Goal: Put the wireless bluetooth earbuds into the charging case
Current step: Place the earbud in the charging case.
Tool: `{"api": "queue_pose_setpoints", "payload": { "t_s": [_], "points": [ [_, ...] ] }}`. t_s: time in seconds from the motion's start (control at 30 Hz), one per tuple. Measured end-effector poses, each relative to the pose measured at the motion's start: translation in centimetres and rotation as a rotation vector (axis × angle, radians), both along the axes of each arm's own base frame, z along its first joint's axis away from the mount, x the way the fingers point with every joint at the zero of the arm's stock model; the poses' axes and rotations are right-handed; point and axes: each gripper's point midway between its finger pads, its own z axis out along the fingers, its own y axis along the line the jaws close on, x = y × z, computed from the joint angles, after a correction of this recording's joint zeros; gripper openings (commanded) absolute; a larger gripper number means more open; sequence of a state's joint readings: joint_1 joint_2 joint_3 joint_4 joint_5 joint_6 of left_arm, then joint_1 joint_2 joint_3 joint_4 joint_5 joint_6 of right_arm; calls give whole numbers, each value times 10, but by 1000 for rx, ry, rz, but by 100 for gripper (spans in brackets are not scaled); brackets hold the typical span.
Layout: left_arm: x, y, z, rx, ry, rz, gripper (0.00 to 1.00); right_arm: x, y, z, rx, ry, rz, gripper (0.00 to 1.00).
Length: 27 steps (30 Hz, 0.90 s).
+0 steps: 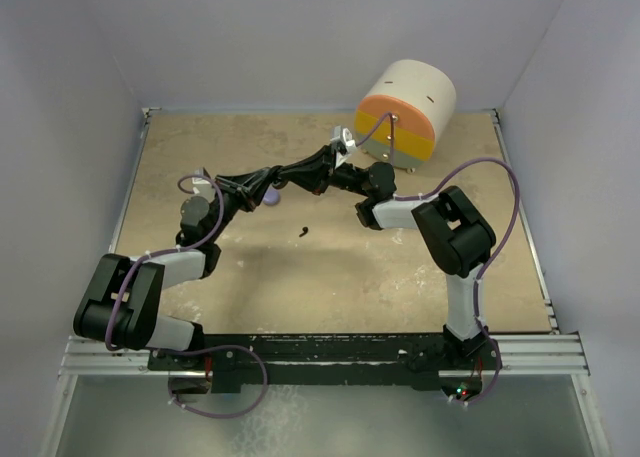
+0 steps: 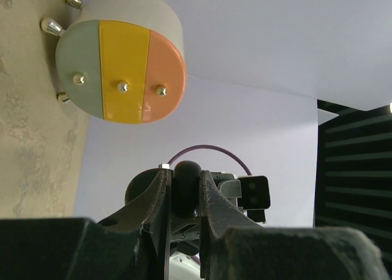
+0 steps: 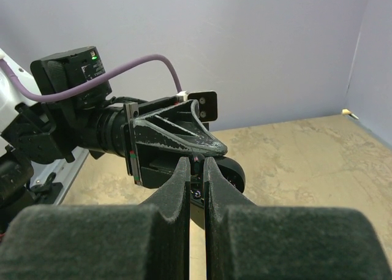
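L gripper [image 2: 184, 173] pinches rounded black case [image 2: 187, 191] in mid-air above worktop. R gripper [image 3: 196, 162] jaws nearly pressed together, contents unclear. Tiny black bean-shaped earbud [image 1: 303, 230] mid-worktop.

Desk [image 1: 400, 277]: matt, mottled beige, stone-look. Round box [image 1: 405, 107]: smooth plastic with shiny metal studs [image 2: 123, 86]. Left tool [image 2: 184, 172] and right tool [image 3: 196, 167]: matt black, grainy plastic. Case [image 2: 185, 194] in left tool: smooth dark plastic. Cable [image 3: 122, 71]: smooth purple rubber.
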<state>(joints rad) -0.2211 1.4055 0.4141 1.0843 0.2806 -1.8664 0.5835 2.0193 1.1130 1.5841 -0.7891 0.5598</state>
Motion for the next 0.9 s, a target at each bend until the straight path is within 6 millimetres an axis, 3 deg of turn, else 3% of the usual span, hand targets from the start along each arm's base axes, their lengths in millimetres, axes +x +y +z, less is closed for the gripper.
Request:
{"api": "queue_pose_setpoints", "payload": {
  "t_s": [0.9],
  "points": [
    [-3,0,7,-11,-13,-4,0,-2,0,-1,-6,-9,10,0]
  ]
}}
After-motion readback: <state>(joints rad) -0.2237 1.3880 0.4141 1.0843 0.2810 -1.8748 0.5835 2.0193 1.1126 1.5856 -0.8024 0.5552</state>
